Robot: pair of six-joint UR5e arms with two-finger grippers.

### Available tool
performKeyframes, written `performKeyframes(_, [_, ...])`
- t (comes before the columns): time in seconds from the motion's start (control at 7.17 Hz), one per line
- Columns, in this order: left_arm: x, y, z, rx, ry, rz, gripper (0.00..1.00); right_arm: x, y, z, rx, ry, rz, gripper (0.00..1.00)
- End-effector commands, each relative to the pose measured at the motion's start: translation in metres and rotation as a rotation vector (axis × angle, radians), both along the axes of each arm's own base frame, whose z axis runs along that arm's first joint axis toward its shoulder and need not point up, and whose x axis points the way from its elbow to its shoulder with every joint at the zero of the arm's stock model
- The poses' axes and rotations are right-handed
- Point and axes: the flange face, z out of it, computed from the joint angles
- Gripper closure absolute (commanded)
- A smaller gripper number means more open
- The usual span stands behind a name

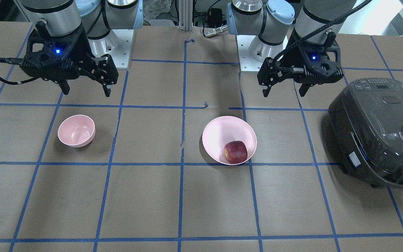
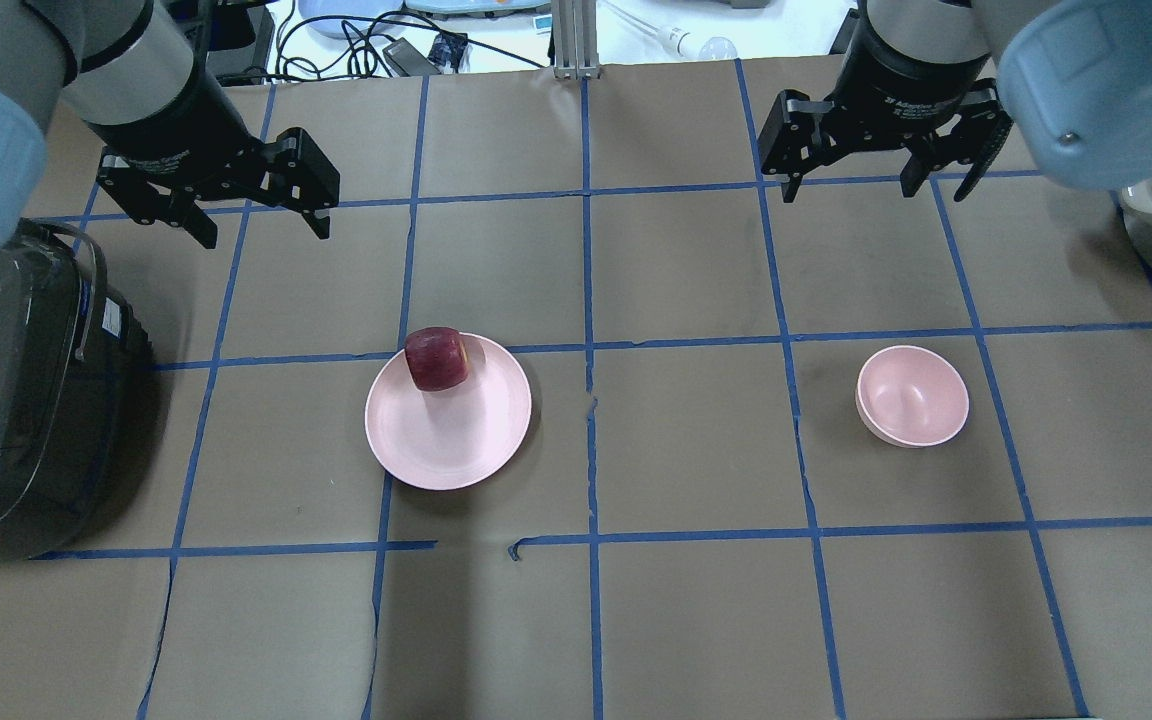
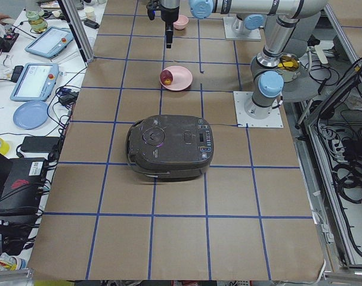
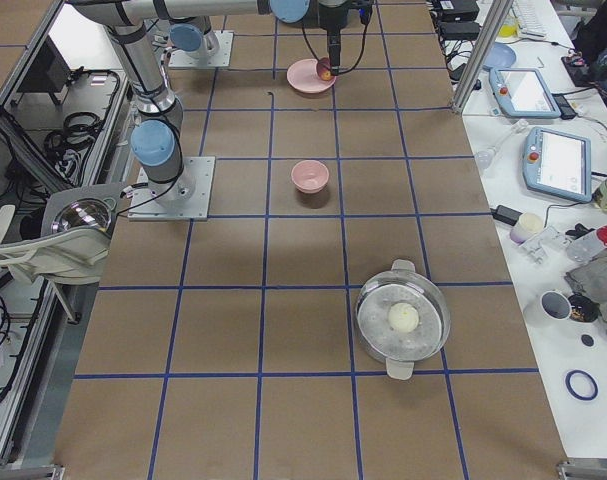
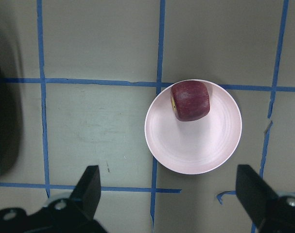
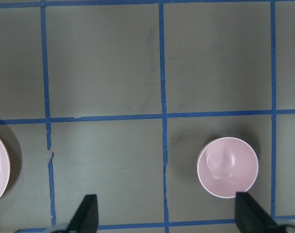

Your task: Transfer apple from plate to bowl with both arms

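Rice cooker: dark grey, lid closed, set at the desk's left end; well apart from the plate.
Desk: covered in brown paper, marked into squares with blue tape.
Plate: pale pink, wide and shallow; flat on the desk near its middle, in the left half, between the rice cooker and the bowl.
Apple: dark red with a yellowish patch; resting on the plate, against the part of the rim nearest the operators' edge of the desk. Touched by neither claw.
Bowl: small, deep, pale pink; upright in the right half of the desk, well apart from the plate. About as far from the operators' edge as the plate.
Left gripper: black, blue light showing; raised clear of the desk over the left half, fingers pointing down. Released, fingers spread wide. Plate and apple in full sight of its wrist camera.
Right gripper: black, blue light showing; raised clear of the desk over the right half, fingers pointing down. Released, fingers spread wide. Bowl seen from its wrist camera, off toward the right-hand finger.
Steel pot: round, two handles; near the desk's right end, toward the operators' edge. One pale round item inside, kind not discernible.
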Motion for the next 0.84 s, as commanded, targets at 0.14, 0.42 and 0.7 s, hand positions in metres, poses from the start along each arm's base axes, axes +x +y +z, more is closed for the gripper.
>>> performKeyframes(0.14, [-0.001,-0.001,-0.003,0.006,0.007,0.001,0.0,0.0,0.0,0.0,0.0,-0.001,0.0,0.0])
performKeyframes(0.42, [-0.001,-0.007,-0.015,0.023,0.006,0.0,0.0,0.0,0.0,0.0,0.0,-0.001,0.0,0.0])
performKeyframes(0.7, [-0.003,-0.013,-0.028,0.017,0.01,0.012,0.0,0.0,0.0,0.0,0.0,-0.001,0.0,0.0])
